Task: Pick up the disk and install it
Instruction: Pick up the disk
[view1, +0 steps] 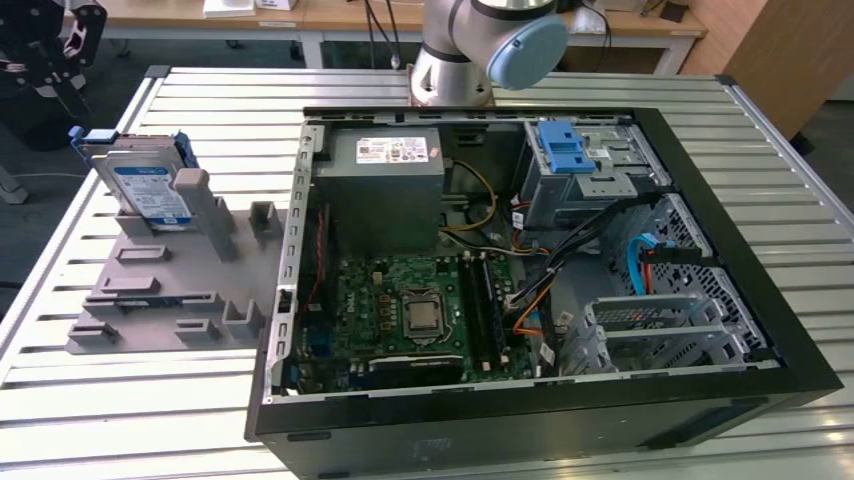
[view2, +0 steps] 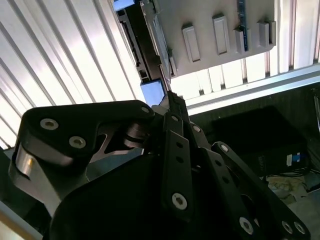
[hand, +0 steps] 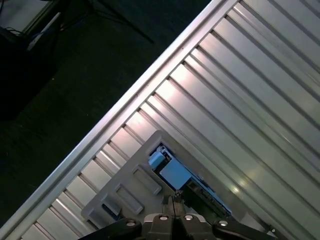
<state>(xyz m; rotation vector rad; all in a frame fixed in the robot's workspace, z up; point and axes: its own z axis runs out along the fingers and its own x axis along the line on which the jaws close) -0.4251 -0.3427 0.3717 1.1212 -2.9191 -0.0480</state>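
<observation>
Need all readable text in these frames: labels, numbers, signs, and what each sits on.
Nothing can be read as it stands.
Label on the disk: blue-and-white print, too small to read.
Sticker on the grey box: white, with dark print, too small to read.
Disk face in the first wrist view: blurred, no characters legible.

Robotics lab or workshop: slatted aluminium tabletop (view1: 200, 100), opened computer case (view1: 534, 412), robot arm (view1: 470, 50), far wooden desks (view1: 350, 14).
</observation>
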